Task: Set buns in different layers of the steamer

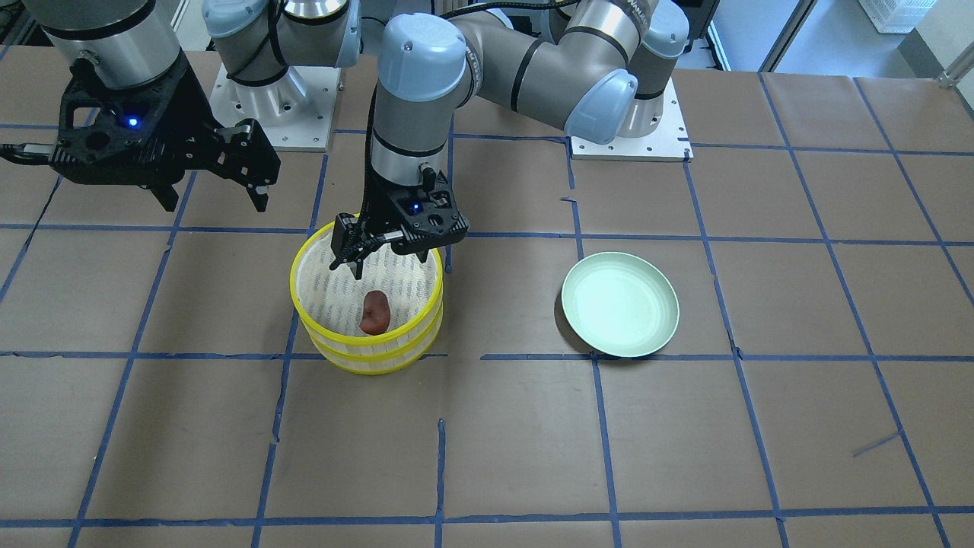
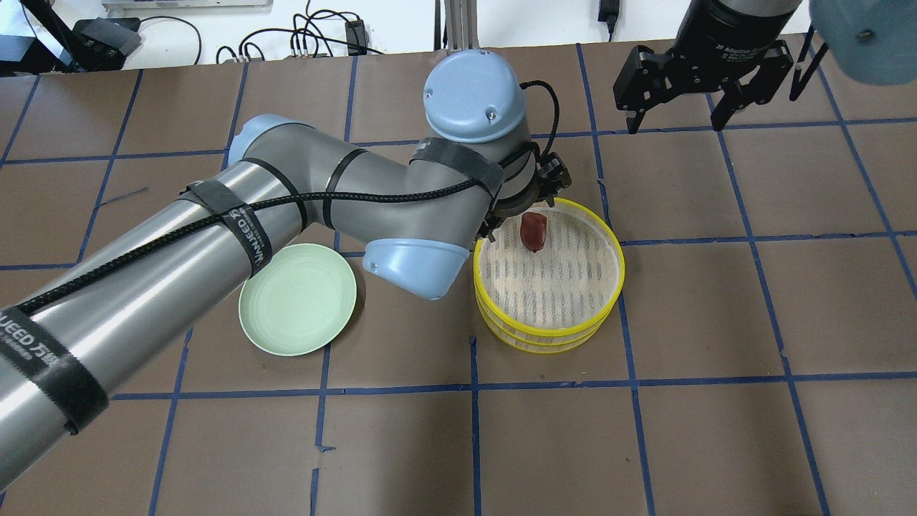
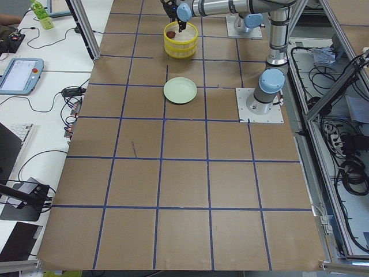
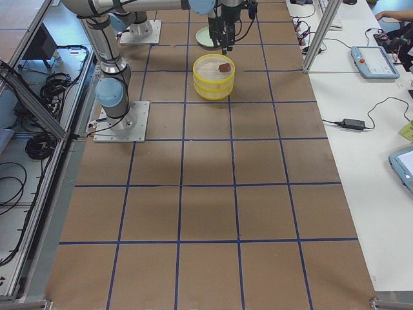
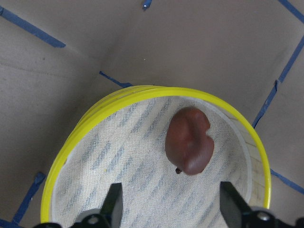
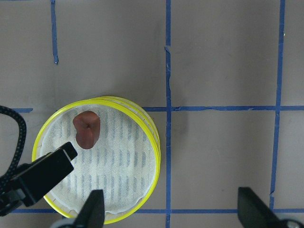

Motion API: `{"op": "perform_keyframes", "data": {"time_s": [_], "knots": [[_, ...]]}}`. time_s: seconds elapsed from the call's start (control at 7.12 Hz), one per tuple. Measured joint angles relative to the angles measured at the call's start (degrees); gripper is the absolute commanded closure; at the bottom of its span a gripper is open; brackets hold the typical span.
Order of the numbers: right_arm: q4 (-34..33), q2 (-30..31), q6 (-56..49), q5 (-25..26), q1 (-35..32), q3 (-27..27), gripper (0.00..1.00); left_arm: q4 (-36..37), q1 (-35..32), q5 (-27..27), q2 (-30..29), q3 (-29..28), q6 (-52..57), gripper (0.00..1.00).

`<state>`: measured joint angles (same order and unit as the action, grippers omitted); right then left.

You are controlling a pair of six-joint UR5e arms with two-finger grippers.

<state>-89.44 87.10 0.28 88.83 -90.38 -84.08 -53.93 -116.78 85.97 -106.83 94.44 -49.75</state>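
Reddish-brown bun (image 1: 374,312) lies on the white striped liner (image 1: 335,293) of the top tray (image 1: 294,283), close to the rim on the side away from the robot. The top tray is stacked on the lower tray (image 1: 374,366), same yellow rims, slightly offset; what's in the lower one is hidden. The left arm (image 2: 322,193) reaches across to the stack, wrist pointing down. The left gripper (image 1: 346,268) hangs over the robot-side part of the top tray, fingers apart, gripping nothing, bun just beyond the tips. The right gripper (image 1: 214,202) is up high, off the stack toward the robot's right, fingers spread wide. A pale green plate (image 1: 620,304) sits on the table (image 1: 533,441) on the stack's other side, well apart.
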Motion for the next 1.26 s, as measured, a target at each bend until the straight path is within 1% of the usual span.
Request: {"op": "perform_keyframes", "data": {"time_s": [0.14, 0.28, 0.42, 0.56, 0.7, 0.98, 1.12, 1.26], "knots": [[0.1, 0.0, -0.1, 0.1, 0.0, 0.0, 0.0, -1.4, 4.4, 0.4, 1.8, 0.0, 9.3, 0.0], [0.2, 0.1, -0.1, 0.1, 0.0, 0.0, 0.0, -5.1, 10.2, 0.0, 4.2, 0.0, 20.6, 0.0], [0.2, 0.1, -0.1, 0.1, 0.0, 0.0, 0.0, -10.5, 16.6, -0.8, 7.1, -0.1, 32.0, 0.0], [0.3, 0.1, -0.1, 0.1, -0.1, 0.0, 0.0, -16.6, 22.7, -1.4, 10.7, -0.2, 40.3, 0.0], [0.3, 0.2, -0.1, 0.1, -0.1, 0.0, 0.0, -23.4, 27.4, -1.7, 14.7, -0.4, 44.7, 0.0], [0.2, 0.2, -0.1, 0.0, -0.1, -0.1, 0.0, -37.9, 33.3, -0.7, 20.2, -2.1, 46.9, 0.0], [0.2, 0.2, -0.1, 0.0, -0.1, 0.0, 0.0, -41.2, 34.7, 0.1, 21.5, -2.3, 47.1, 0.0], [0.2, 0.2, -0.1, -0.1, -0.1, 0.0, 0.0, -42.4, 35.2, 0.4, 22.1, -2.1, 47.4, 0.0]]}}
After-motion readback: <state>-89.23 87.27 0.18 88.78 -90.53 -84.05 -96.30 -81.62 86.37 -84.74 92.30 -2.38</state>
